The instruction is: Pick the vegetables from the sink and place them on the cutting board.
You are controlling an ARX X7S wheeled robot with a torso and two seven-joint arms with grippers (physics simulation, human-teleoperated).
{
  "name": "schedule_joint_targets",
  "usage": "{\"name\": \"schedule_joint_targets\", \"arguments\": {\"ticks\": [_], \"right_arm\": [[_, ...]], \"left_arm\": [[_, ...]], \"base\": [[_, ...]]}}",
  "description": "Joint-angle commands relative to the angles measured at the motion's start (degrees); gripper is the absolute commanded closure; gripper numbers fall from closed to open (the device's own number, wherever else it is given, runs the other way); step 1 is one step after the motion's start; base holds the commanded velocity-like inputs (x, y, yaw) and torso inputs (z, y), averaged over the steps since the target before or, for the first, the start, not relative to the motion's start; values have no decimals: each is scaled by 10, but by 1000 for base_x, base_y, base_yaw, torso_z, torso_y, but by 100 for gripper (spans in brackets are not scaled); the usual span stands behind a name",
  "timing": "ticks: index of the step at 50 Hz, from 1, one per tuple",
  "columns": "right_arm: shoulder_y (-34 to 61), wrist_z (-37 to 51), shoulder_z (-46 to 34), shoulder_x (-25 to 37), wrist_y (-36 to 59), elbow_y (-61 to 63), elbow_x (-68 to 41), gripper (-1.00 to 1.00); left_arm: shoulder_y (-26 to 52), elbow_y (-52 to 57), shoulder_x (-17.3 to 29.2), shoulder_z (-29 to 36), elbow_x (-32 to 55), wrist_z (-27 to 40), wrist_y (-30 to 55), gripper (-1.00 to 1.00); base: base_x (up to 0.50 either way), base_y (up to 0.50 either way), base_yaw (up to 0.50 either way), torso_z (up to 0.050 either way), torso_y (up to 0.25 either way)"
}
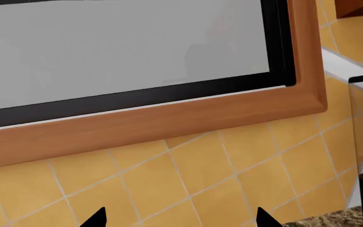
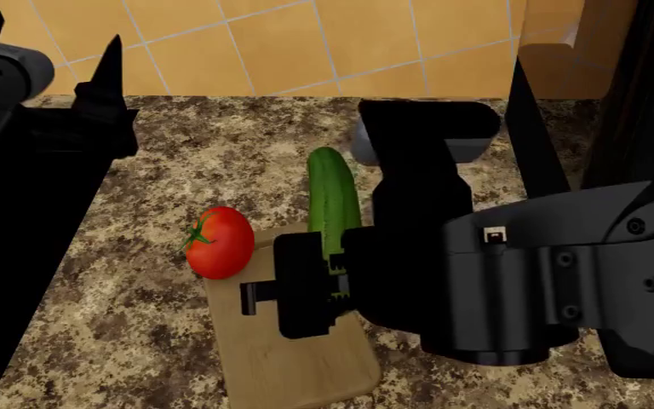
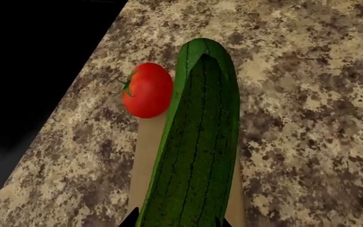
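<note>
The long dark-green cucumber [image 3: 197, 142] is clamped between the fingers of my right gripper [image 3: 175, 222], which is shut on its near end. It runs lengthwise over the light wooden cutting board [image 2: 293, 358], its far tip [image 2: 329, 170] reaching past the board's far edge. Whether it touches the board I cannot tell. The red tomato [image 2: 219, 243] with its green stem sits at the board's far left corner, right beside the cucumber [image 3: 147, 90]. The black sink [image 2: 9, 256] lies to the left. Above it my left gripper [image 2: 48, 47] is raised and open with nothing between its fingers [image 1: 96, 218].
A speckled granite counter [image 2: 146, 324] surrounds the board. An orange tiled wall [image 2: 270, 43] stands behind it. The left wrist view faces a wood-framed window [image 1: 168, 118] on that wall. A grey round part shows on my right arm.
</note>
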State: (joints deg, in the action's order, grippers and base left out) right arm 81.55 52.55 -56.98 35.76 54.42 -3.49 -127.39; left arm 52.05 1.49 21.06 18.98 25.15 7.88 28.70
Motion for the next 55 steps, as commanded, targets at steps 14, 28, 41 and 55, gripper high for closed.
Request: {"name": "schedule_joint_targets", "arguments": {"ticks": [14,28,41,55], "right_arm": [[-44,-24,-7,-10,-11,5,11,100],[-55,-32,-18,-20,-11,-11,14,100],[-48,-37,-19,-20,-9,-16,25,-100],[-51,-42,-21,-19,-10,-14,29,-100]], "left_arm": [[-9,1,1,4,2,1,-4,-100],[-11,-3,3,4,5,0,-7,-100],[-10,-7,3,6,4,-1,-11,-100],[-12,-3,6,6,6,2,-11,-100]], "base": [[0,0,0,0,0],[0,0,0,0,0],[0,0,0,0,1],[0,0,0,0,0]]}}
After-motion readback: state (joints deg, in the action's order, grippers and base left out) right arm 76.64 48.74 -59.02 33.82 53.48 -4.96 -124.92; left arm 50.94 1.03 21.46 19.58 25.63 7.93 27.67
